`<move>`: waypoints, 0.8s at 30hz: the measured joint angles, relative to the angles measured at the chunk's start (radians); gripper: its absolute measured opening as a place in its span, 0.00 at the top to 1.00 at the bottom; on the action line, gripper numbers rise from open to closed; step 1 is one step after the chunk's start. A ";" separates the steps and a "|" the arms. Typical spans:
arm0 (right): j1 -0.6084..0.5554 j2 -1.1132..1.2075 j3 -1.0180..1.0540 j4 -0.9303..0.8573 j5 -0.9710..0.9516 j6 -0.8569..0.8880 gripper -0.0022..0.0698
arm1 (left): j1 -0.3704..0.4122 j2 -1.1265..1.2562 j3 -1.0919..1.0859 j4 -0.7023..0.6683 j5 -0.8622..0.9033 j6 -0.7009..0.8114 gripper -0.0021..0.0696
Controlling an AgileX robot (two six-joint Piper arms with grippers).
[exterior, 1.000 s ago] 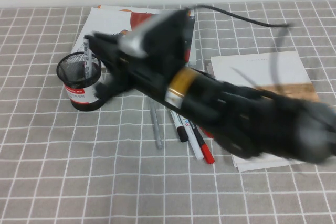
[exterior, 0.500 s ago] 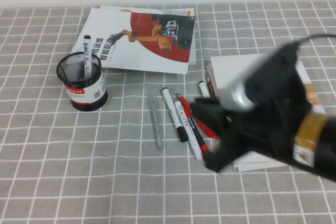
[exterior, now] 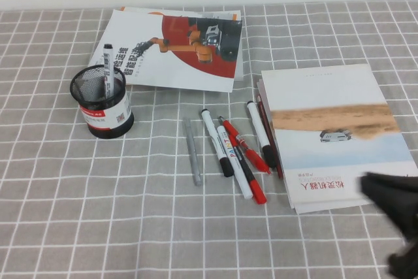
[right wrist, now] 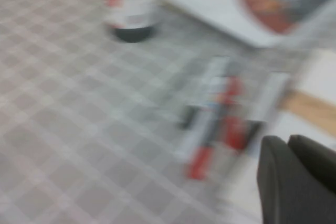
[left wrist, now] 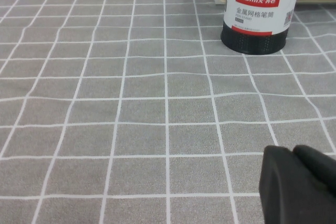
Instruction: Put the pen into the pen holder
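Note:
The pen holder (exterior: 103,110), a black mesh cup with a red-and-white band, stands at the left of the table with one white marker (exterior: 108,68) upright in it. It also shows in the left wrist view (left wrist: 256,14) and, blurred, in the right wrist view (right wrist: 131,17). Two more white markers with black caps (exterior: 215,142) (exterior: 260,132) lie among the pens at the table's middle. My right gripper (exterior: 395,227) is at the near right corner, shut and empty (right wrist: 287,142). My left gripper (left wrist: 294,153) is shut and empty, low over the cloth at the near left corner.
A slim grey pen (exterior: 192,151), red pens (exterior: 247,148) and a thin white pen (exterior: 236,168) lie beside the markers. A magazine (exterior: 176,47) lies at the back behind the holder. A stack of booklets (exterior: 333,129) lies at the right.
My right arm has pulled back from over the pen holder, across the pens, to the near right corner. The marker stays standing in the holder.

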 joint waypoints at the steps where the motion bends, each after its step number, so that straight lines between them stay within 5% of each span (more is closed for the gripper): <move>1: -0.046 -0.037 0.027 -0.022 0.000 0.000 0.99 | 0.000 0.000 0.000 0.000 0.000 0.000 0.98; 16: -0.668 -0.599 0.413 -0.114 -0.093 0.020 0.99 | 0.000 0.000 0.000 0.000 0.000 0.000 0.98; 24: -0.733 -0.665 0.419 -0.162 -0.026 0.099 0.99 | 0.000 0.000 0.000 0.000 0.000 0.000 0.98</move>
